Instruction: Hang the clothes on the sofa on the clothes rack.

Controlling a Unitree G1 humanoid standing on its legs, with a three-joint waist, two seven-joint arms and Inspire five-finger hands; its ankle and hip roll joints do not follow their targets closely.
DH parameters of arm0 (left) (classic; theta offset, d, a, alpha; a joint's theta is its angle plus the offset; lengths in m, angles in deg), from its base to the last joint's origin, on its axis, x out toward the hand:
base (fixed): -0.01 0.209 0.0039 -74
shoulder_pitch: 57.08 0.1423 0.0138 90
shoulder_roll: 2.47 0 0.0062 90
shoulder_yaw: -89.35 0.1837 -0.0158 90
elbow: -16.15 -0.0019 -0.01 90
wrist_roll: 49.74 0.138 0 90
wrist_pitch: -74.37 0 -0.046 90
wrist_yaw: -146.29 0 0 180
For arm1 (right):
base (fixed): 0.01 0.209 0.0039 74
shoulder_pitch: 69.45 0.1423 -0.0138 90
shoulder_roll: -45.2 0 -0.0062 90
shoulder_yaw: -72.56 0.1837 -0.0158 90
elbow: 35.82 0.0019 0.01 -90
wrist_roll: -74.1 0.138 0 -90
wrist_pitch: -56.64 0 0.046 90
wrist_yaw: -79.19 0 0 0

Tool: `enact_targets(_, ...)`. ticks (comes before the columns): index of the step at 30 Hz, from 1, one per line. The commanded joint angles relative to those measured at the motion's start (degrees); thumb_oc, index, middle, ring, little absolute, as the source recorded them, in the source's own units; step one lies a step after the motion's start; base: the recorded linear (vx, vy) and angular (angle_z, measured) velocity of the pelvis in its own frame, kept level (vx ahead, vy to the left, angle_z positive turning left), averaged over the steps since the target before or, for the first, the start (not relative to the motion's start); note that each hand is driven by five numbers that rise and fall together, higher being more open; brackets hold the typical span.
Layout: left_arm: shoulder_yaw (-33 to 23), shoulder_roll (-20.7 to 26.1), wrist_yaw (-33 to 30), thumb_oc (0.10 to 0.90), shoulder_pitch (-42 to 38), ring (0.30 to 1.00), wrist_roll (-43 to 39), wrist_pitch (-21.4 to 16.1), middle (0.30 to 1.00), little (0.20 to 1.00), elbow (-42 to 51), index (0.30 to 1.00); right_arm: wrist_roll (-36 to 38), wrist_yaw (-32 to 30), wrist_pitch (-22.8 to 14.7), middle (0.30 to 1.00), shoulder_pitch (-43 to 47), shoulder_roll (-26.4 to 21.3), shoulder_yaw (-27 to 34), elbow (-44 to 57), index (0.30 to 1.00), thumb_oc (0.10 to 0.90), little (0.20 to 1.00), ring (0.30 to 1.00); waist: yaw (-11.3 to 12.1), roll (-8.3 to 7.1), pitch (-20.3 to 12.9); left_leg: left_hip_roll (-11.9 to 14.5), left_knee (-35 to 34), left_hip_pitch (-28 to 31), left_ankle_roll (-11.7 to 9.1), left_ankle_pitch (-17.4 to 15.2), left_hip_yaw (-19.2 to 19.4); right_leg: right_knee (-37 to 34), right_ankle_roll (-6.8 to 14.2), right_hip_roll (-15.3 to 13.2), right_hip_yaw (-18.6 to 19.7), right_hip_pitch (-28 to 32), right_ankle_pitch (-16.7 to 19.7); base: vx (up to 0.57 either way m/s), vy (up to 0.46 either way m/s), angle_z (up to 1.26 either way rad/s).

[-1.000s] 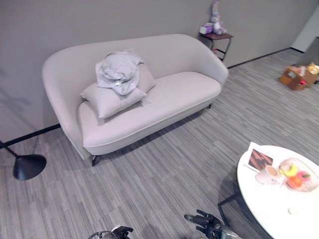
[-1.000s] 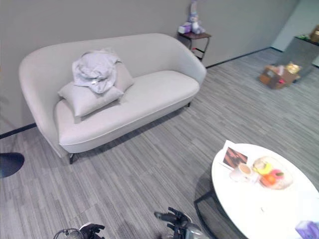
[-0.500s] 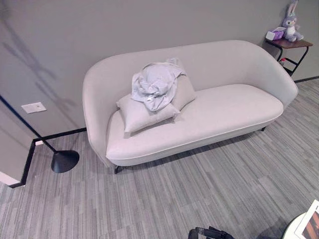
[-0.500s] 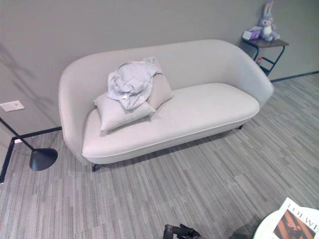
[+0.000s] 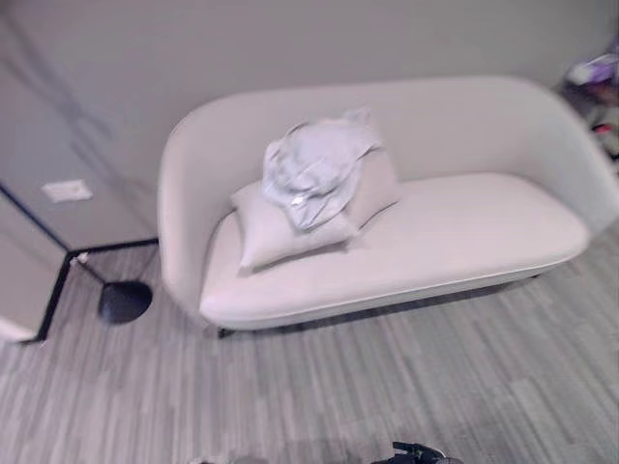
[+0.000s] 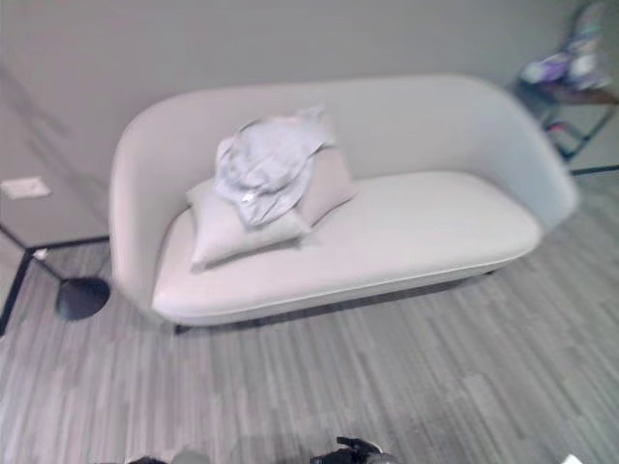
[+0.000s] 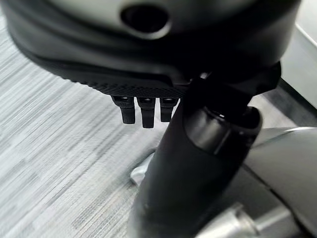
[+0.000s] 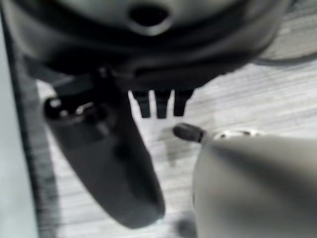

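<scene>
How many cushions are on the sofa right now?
2: a front cushion lying on the seat, and a back cushion leaning behind it, both partly under the crumpled garment. Others may be hidden.

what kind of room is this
Most likely a living room or lounge, perhaps a staged one. A pale sofa stands against a grey wall with cushions and a crumpled garment on it, a floor lamp base sits beside it, and the floor is striped grey carpet.

Plain grey wall (image 5: 290, 39) across top of frame. Grey striped carpet floor (image 5: 387, 387) across bottom. Black round floor-lamp base (image 5: 125, 301) at left, on floor beside wall. White wall plate (image 5: 67, 190) on wall at left. Dark side table (image 6: 571, 97), blurred, upper right.
</scene>
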Motion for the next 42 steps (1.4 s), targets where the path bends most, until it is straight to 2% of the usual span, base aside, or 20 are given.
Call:
enact_targets(1, -2.1, -6.52, 0.62, 0.8, -2.06, 0.9, -4.98, -2.87, 0.9, 0.9, -2.45, 0.9, 2.27, 0.59, -0.63, 0.9, -1.72, 1.23, 1.41, -2.35, 0.9, 0.8, 0.9, 0.9, 1.47, 1.54, -2.2, -1.87, -9.93, 3.33, 0.79, 8.06, -0.18, 0.45, 0.71, 8.06, -0.26, -0.56, -3.08, 0.27, 0.113, 0.01)
enact_targets(3, -4.93, -6.19, 0.91, 0.8, -1.26, 0.9, -8.23, -2.73, 0.9, 0.9, -4.23, 0.9, 2.77, 0.31, -0.89, 0.9, -2.47, 1.12, 2.88, -3.62, 0.9, 0.8, 0.9, 0.9, 3.69, 2.11, -2.32, -4.01, -17.76, -0.55, -0.31, 13.15, -3.39, 0.45, -0.15, 10.23, 1.88, 2.23, -5.19, 0.38, 0.144, -0.71)
enact_targets(8, -9.79, -5.19, 1.5, 0.8, 1.23, 0.9, -10.6, -2.09, 0.9, 0.9, -6.76, 0.9, 2.59, 0.2, -1.15, 0.9, -3.26, 1.57, 3.94, -3.08, 0.9, 0.8, 0.9, 0.9, 4.2, 0.85, -4.47, -3.98, -19.02, 1.97, 0.62, 15.09, -3.2, 0.45, -0.31, 10.88, 3.27, 6.43, -6.86, 0.31, 0.131, -0.28)
enact_targets(9, -10.49, -4.58, 1.9, 0.8, 1.86, 0.9, -10.1, -1.92, 0.9, 0.9, -6.82, 0.9, 3.5, 0.3, -1.29, 0.9, -3.38, 1.92, 4.59, -2.09, 0.9, 0.8, 0.9, 0.9, 4.01, -0.72, -5.62, -4.53, -18.31, 3.53, 1.36, 14.24, -2.3, 0.45, 0.34, 9.64, 3.83, 7.56, -6.8, 0.45, 0.238, -0.3)
enact_targets(13, -7.35, -3.97, 0.78, 0.8, 1.19, 0.9, -5.85, -2.27, 0.9, 0.9, -5.87, 0.9, 3.93, 0.03, -1.45, 0.9, -2.77, 2.07, 4.79, -0.93, 0.9, 0.8, 0.9, 0.9, 3.51, -2.7, -7.09, -5.66, -16.51, 4.98, 2.83, 11.21, -0.66, 2.16, 2.02, 7.13, 4.31, 8.07, -5.96, 0.26, 0.204, -0.3)
enact_targets(17, -4.73, -3.84, -0.25, 0.8, 0.37, 0.9, -3.62, -2.63, 0.9, 0.9, -3.87, 0.9, 4.69, -1.68, -2.3, 0.9, -1.44, 2.13, 5.31, 1.6, 0.9, 0.8, 0.9, 0.9, 2.98, -2.76, -7.46, -6.37, -17.06, 6.43, 3.89, 9.68, 0.54, 6.99, 3.38, 5.82, 5.01, 5.81, -5.4, 0.16, 0.211, -0.2)
enact_targets(21, -2.05, -3.74, -1.1, 0.8, -0.25, 0.9, -1.02, -2.58, 0.9, 0.9, -1.51, 0.9, 4.46, -6.65, -4.53, 0.9, 0.48, 0.27, 7.4, 15.64, 0.9, 0.8, 0.9, 0.9, -0.12, -1.22, -5.23, -7.58, -19.33, 11.73, 6.28, 6.5, 2.23, 28.01, 7.44, 2.81, 3.74, -3.55, 0.47, 0.11, 0.231, -0.25)
enact_targets(24, -1.63, -3.62, -1.12, 0.8, 0.46, 0.9, 0.36, -2.36, 0.9, 0.9, -0.54, 0.9, 0.85, -10.38, -5.37, 0.9, -0.69, -2.57, 9.05, 28.05, 0.9, 0.8, 0.9, 0.9, -1.87, -0.21, -3.71, -7.49, -19.33, 14.33, 7.3, 4.97, 2.54, 36.59, 8.03, 1.22, 2.71, -6.35, 3.77, 0.09, 0.114, -0.05)
enact_targets(26, -0.93, -3.37, -0.59, 0.8, 1.32, 0.9, 1.96, -2.17, 0.9, 0.9, -0.03, 0.9, -3.44, -13.56, -5.69, 0.9, -2.32, -5.55, 11.48, 36.71, 0.9, 0.8, 0.9, 0.9, -2.63, 0.65, -2.87, -7.12, -19.33, 16.54, 7.71, 3.44, 2.45, 43.12, 7.67, 0.23, 1.43, -9.55, 3.44, 0.24, 0.115, 0.11)
enact_targets(29, -1.72, -3.0, -0.12, 0.8, 1.56, 0.9, 4.43, -2.41, 0.9, 0.9, 1.21, 0.9, -15.2, -18.41, -4.78, 0.9, -5.02, -12.38, 16.95, 51.23, 0.9, 0.8, 0.9, 0.9, -2.83, 1.03, -1.99, -6.4, -19.33, 18.71, 6.73, 1.54, 1.76, 35.17, 5.66, -3.23, -1.57, -12.66, -0.86, 0.22, -0.045, 0.11)
enact_targets(30, -1.67, -3.05, -0.12, 0.8, 1.52, 0.9, 4.44, -2.4, 0.9, 0.9, 1.21, 0.9, -15.31, -18.42, -4.6, 0.9, -5.15, -12.37, 17.08, 51.49, 0.9, 0.8, 0.9, 0.9, -2.82, 1.22, -2.03, -6.18, -19.33, 18.57, 6.66, 1.7, 1.72, 34.79, 5.49, -2.99, -1.75, -12.59, -0.58, 0.22, -0.185, 0.21)
enact_targets(31, -1.84, -3.29, -0.18, 0.8, 1.73, 0.9, 5.19, -2.69, 0.9, 0.9, 1.17, 0.9, -20.29, -19.85, -4.2, 0.9, -5.46, -15.64, 19.3, 55.91, 0.9, 0.8, 0.9, 0.9, -3.09, 1.02, -1.9, -5.96, -19.33, 19.1, 5.76, 0.76, 0.58, 25.5, 5.52, -3.96, -0.16, -13.23, -0.88, 0.13, -0.126, 0.32)
enact_targets(32, -1.8, -3.32, -0.19, 0.8, 1.68, 0.9, 5.21, -2.7, 0.9, 0.9, 1.15, 0.9, -20.37, -19.84, -4.07, 0.9, -5.56, -15.62, 19.41, 56.1, 0.9, 0.8, 0.9, 0.9, -3.05, 1.19, -1.98, -5.79, -19.33, 18.92, 5.75, 0.96, 0.59, 24.86, 5.42, -3.71, -0.3, -13.1, -0.37, 0.34, -0.284, 0.29)
enact_targets(33, -2.02, -3.57, -0.34, 0.8, 1.36, 0.9, 6.66, -2.95, 0.9, 0.9, 0.71, 0.9, -24.39, -20.48, -4.06, 0.9, -6.1, -18.21, 21.13, 61.69, 0.9, 0.8, 0.9, 0.9, -3.88, 0.44, -1.9, -5.89, -19.33, 20.11, 4.83, -0.74, -1.62, 12.97, 6.8, -4.05, 5.32, -13.75, 3.11, 0.18, -0.159, 0.21)
enact_targets(34, -2.0, -3.61, -0.35, 0.8, 1.3, 0.9, 6.69, -2.97, 0.9, 0.9, 0.67, 0.9, -24.47, -20.45, -3.94, 0.9, -6.19, -18.19, 21.24, 61.89, 0.9, 0.8, 0.9, 0.9, -3.79, 0.46, -1.94, -5.9, -19.33, 19.95, 4.86, -0.53, -1.54, 12.33, 6.78, -3.99, 5.33, -13.66, 3.69, 0.38, -0.306, 0.19)
enact_targets(35, -1.92, -3.33, -0.65, 0.8, 0.53, 0.9, 8.51, -3.61, 0.9, 0.9, 0.85, 0.9, -28.23, -20.49, -4.48, 0.9, -7.07, -20.15, 22.33, 66.52, 0.9, 0.8, 0.9, 0.9, -4.76, -0.21, -1.68, -5.73, -19.33, 21.29, 4.14, -1.84, -3.73, 6.46, 8.2, -3.97, 11.17, -15.49, 7.32, 0.18, -0.138, 0.29)
enact_targets(37, -0.95, -3.45, 0.13, 0.8, 0.01, 0.9, 9.58, -3.9, 0.9, 0.9, 1.19, 0.9, -32.2, -21.38, -4.09, 0.9, -6.41, -22.24, 21.83, 67.36, 0.9, 0.8, 0.9, 0.9, -4.83, -0.55, -1.76, -5.24, -19.33, 22.0, 3.74, -2.7, -4.26, 4.59, 9.11, -3.94, 13.39, -15.79, 9.35, 0.29, -0.216, 0.36)
enact_targets(38, -1.63, -2.38, -1.4, 0.8, 0.42, 0.9, 11.87, -4.24, 0.9, 0.9, 1.67, 0.9, -34.76, -21.07, -4.73, 0.9, -8.37, -21.41, 22.42, 72.91, 0.9, 0.8, 0.9, 0.9, -4.47, -1.81, -2.74, -4.93, -19.33, 22.96, 3.39, -3.36, -5.57, 3.9, 9.07, -3.8, 13.74, -14.38, 8.9, 0.35, -0.309, 0.51)
enact_targets(40, -2.36, -2.24, -1.76, 0.8, 0.43, 0.9, 11.91, -4.2, 0.9, 0.9, 1.63, 0.9, -35.42, -20.31, -4.98, 0.9, -8.92, -21.55, 22.45, 75.26, 0.9, 0.8, 0.9, 0.9, -4.56, -2.16, -3.24, -4.08, -19.33, 23.5, 2.96, -3.28, -5.82, 4.54, 8.93, -3.06, 13.16, -14.04, 8.78, 0.24, -0.276, 0.73)
enact_targets(42, -2.81, -2.54, -2.58, 0.8, 0.73, 0.9, 10.17, -4.46, 0.9, 0.9, 3.12, 0.9, -36.44, -20.63, -6.54, 0.9, -7.14, -22.82, 21.46, 76.93, 0.9, 0.8, 0.9, 0.9, -3.35, -1.98, -4.42, -0.32, -19.33, 23.25, 1.31, -2.52, -8.17, 2.99, 7.88, -0.11, 10.88, -11.69, 7.58, 0.21, -0.322, 0.58)
